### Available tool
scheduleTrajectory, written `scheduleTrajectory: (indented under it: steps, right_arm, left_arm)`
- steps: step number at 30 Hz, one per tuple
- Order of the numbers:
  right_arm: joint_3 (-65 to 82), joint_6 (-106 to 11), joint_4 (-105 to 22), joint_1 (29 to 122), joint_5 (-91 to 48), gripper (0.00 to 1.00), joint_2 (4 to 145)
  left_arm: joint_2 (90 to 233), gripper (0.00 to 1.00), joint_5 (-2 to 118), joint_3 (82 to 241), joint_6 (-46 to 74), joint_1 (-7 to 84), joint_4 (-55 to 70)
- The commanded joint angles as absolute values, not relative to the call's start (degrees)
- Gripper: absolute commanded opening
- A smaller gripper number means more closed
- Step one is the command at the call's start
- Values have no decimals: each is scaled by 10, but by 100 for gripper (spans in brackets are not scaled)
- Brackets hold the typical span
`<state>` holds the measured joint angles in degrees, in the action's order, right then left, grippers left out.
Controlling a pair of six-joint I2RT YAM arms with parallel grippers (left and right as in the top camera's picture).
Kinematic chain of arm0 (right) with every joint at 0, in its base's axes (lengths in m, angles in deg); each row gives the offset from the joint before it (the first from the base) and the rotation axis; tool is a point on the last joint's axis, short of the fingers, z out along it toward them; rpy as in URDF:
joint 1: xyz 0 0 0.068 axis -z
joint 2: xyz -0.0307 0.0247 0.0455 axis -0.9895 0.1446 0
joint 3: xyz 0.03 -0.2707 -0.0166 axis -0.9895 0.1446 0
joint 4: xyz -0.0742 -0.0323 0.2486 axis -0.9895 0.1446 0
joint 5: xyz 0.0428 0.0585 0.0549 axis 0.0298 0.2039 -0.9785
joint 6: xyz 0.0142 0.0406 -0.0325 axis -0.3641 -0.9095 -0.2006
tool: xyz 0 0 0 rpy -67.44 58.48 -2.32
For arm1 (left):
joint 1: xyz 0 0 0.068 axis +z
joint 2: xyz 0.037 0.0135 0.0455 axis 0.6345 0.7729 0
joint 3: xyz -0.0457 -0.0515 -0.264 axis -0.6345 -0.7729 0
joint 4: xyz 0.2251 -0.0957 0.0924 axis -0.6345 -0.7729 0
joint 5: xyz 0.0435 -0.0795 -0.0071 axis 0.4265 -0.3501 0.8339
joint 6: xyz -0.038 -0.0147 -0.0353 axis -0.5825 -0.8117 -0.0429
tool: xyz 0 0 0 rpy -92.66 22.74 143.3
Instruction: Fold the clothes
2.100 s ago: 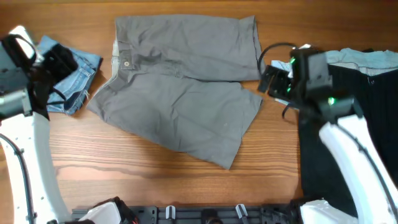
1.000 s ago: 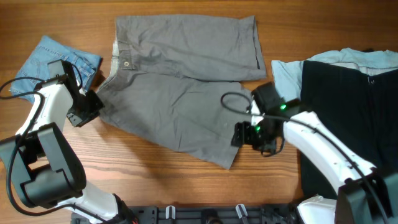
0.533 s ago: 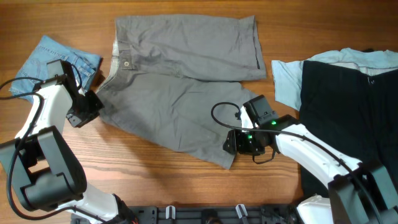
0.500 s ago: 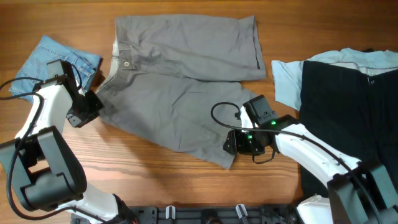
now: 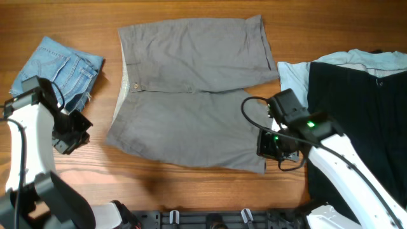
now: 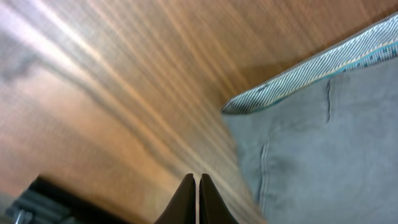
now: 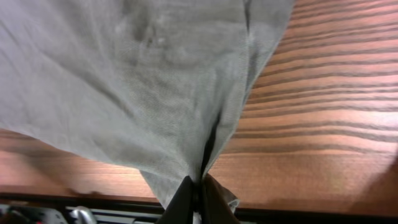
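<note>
Far left in the overhead cam there's a crumpled pair of denim shorts sitting on the wooden worktop. Just below and to the right of them is the left gripper, over bare wood, close to the waistband side of the grey shorts but not touching them afaict. Its wrist cam shows the left gripper w/ both fingers pressed flat together and nothing between them, just wood grain underneath. That same view has a corner of the grey shorts on the right, w/ the striped lining of the waistband showing along the top edge.

The grey shorts take up the middle of the worktop, spread out pretty flat, waistband to the left and both legs running to the right, one behind the other. The upper leg reaches nearly to the back edge of the frame.

At the lower leg's hem, bottom right corner, the right gripper is clamped onto the fabric. In the wrist cam the right gripper has the cloth bunched into its closed fingertips, and the grey shorts fan out from there over the wood.

Right of that, a pale blue shirt pokes out from under a black garment that covers the far right side
</note>
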<state>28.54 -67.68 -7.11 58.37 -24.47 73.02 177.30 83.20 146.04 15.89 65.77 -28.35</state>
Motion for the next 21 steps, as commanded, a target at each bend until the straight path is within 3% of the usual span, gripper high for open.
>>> scheduleTrajectory:
  steps: [1, 3, 6, 10, 14, 21]
  right_arm:
    - [281, -709, -42, 585, -211, 61, 711]
    - [281, -715, -52, 585, -152, 85, 711]
    - [281, -715, -84, 586, -99, 89, 711]
    - [282, -713, -106, 613, -134, 89, 723]
    - [315, -664, -102, 619, -277, 89, 763]
    - [390, -636, -117, 619, -318, 94, 799]
  left_arm:
    - [1712, 4, 834, 1463, 149, 670, -295]
    - [1684, 15, 793, 1463, 154, 661, -284]
    - [1681, 31, 779, 1463, 177, 640, -264]
    - [1693, 62, 779, 1454, 173, 599, -256]
    - [1709, 63, 780, 1380, 150, 597, -211]
    - [1778, 56, 771, 1295, 139, 597, -65]
